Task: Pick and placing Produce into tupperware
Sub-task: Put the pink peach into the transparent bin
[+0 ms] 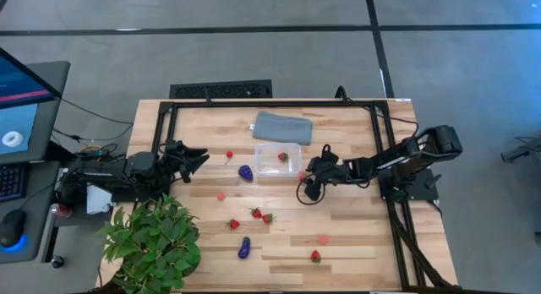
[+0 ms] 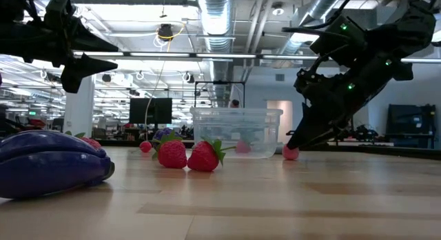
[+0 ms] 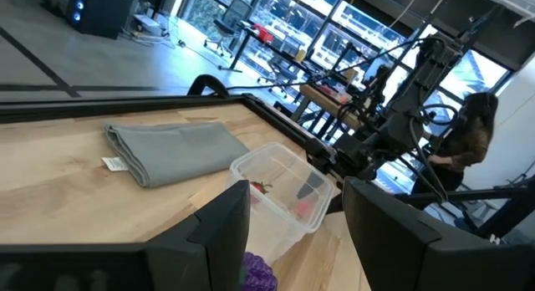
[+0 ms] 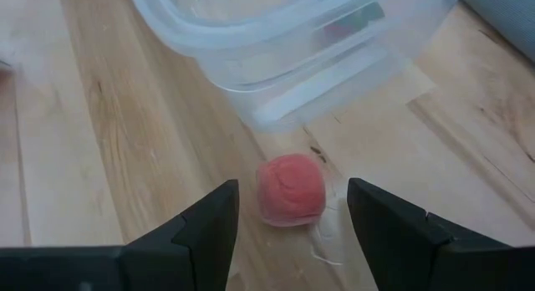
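Note:
The clear tupperware point(image 1: 277, 159) stands mid-table with one red strawberry point(image 1: 282, 157) inside. A pinkish round piece point(image 4: 290, 189) lies on the wood just outside its near right corner. My right gripper point(image 4: 291, 203) slants down over that piece, open, with a finger on either side and a gap to each; the low view shows it point(image 2: 296, 140) just above the piece point(image 2: 291, 153). My left gripper point(image 1: 199, 159) hangs level at the table's left, open and empty point(image 3: 297, 207). More strawberries point(image 1: 256, 213), pink bits point(image 1: 221, 195) and two dark purple pieces point(image 1: 245, 171) point(image 1: 244, 247) lie on the table.
A folded grey cloth point(image 1: 283, 127) lies behind the tupperware. A leafy green plant point(image 1: 152, 243) fills the near left corner. A black frame point(image 1: 270, 104) runs along the table's far and side edges. A person point(image 3: 468, 132) sits beyond the table.

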`<control>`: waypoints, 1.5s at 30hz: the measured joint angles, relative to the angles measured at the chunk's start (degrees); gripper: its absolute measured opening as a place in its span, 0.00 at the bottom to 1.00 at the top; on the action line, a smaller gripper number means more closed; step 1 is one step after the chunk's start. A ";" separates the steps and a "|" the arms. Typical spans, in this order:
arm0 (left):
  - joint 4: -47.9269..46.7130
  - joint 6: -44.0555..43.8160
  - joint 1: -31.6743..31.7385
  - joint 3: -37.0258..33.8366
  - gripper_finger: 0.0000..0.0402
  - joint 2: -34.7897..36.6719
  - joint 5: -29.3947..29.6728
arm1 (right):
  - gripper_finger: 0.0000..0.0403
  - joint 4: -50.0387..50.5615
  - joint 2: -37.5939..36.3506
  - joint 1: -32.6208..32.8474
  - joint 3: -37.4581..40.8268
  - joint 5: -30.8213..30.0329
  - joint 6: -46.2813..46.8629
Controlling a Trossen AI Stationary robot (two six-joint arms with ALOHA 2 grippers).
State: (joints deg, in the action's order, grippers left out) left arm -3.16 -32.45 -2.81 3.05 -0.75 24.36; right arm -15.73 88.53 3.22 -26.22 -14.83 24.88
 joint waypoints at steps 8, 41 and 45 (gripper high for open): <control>-0.02 0.04 -0.02 0.00 0.46 0.02 0.02 | 0.62 -0.24 -0.02 0.00 0.00 1.18 0.00; -0.02 0.33 0.00 0.00 0.46 0.00 0.19 | 0.62 -0.35 -0.03 -1.88 0.00 3.00 -0.93; -0.02 0.42 -0.01 0.00 0.46 0.01 0.46 | 0.62 -0.11 -0.04 -1.88 0.00 3.02 -1.03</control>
State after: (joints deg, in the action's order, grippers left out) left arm -3.18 -32.03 -2.81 3.05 -0.75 24.82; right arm -15.84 88.49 1.34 -26.22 -11.81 23.85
